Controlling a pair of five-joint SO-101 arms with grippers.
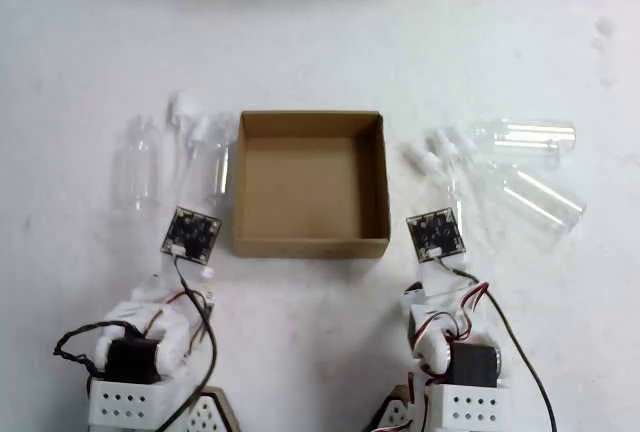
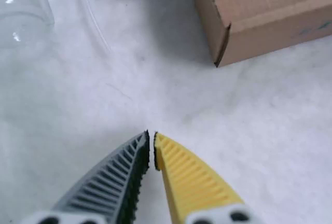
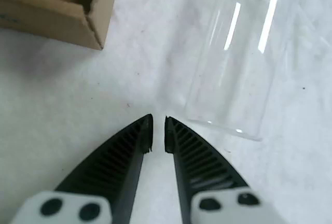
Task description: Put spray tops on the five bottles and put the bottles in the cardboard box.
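1. Left fingers [image 2: 151, 142], one grey and one yellow: closed to a hairline slit, gripping nothing, over the white worktop [image 1: 320, 52] just short of the near left corner of the cardboard box [image 1: 310, 246].
2. Right fingers [image 3: 158, 126], both black: drawn in to a thin slit, also holding nothing, off the box's near right corner, with a clear bottle [image 3: 233, 63] lying on its side just past the tips.
3. Cardboard box: open at the top, nothing inside, set between the two arms and a little beyond them.
4. Left of the box: inner bottle [image 1: 207, 167] just beside the box's left wall, outer bottle [image 1: 137, 164] farther out, both clear and lying lengthwise. Small white pieces by their far ends; cannot tell whether fitted or loose.
5. Right of the box: far bottle [image 1: 530, 135] and angled bottle [image 1: 535, 197], both clear and on their sides, well apart from the box wall.
6. Between those and the box: small white spray tops [image 1: 435, 152], lying on the worktop.
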